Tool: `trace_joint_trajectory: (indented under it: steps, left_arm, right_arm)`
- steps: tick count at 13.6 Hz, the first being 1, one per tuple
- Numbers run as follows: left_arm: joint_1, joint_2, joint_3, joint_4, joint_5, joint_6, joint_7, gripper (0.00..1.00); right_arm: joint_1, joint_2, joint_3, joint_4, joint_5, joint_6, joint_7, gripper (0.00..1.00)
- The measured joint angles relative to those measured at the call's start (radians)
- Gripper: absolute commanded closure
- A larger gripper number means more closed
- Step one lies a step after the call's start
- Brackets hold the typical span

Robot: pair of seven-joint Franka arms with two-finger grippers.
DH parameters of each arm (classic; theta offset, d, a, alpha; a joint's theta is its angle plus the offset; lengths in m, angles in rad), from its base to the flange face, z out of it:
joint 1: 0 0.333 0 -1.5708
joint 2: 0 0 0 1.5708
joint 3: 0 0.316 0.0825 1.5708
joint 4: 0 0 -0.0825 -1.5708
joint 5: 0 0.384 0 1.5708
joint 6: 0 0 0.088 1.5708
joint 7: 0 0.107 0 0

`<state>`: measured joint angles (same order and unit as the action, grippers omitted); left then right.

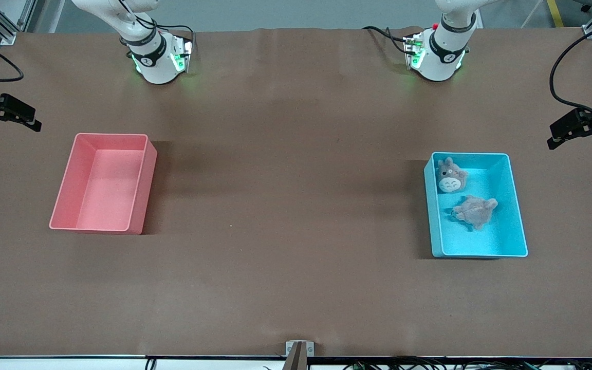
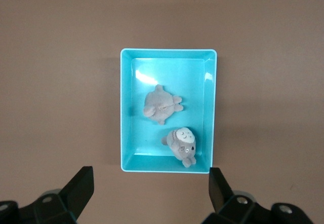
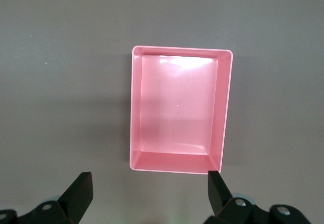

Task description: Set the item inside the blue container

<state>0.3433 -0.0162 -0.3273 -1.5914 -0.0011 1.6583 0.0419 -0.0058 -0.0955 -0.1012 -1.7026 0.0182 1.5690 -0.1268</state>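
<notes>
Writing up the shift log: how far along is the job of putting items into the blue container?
Looks done: two grey plush toys, one face up and one face down, lie inside the blue container. In hand: nothing; the left gripper and the right gripper hang with jaws open, the right over the pink bin, which holds nothing. Left: no loose item shows on the table.

Blue container [image 1: 517, 205] open-topped; two plush toys [image 1: 451, 176] occupy floor; walls upright.
</notes>
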Motion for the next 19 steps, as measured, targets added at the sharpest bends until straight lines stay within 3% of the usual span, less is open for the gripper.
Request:
trace_joint_trajectory:
  steps: [2, 8, 10, 19]
  left_arm:
    - [-0.029, 0.000, 0.028, 0.008, 0.000, 0.000, 0.000, 0.00]
    - [-0.376, 0.003, 0.369, 0.011, -0.001, -0.001, -0.002, 0.00]
    - [-0.448, 0.003, 0.439, 0.013, -0.001, -0.001, -0.004, 0.00]
    - [-0.457, 0.003, 0.454, 0.015, -0.001, -0.002, -0.005, 0.00]
  right_arm:
    - [0.000, 0.000, -0.001, -0.001, 0.000, 0.000, 0.000, 0.00]
    - [0.000, 0.000, 0.000, -0.003, -0.002, 0.000, 0.000, 0.00]
    - [0.000, 0.000, 0.001, -0.003, -0.009, 0.000, 0.000, 0.00]
    - [0.000, 0.000, -0.001, -0.003, -0.018, 0.012, -0.006, 0.00]
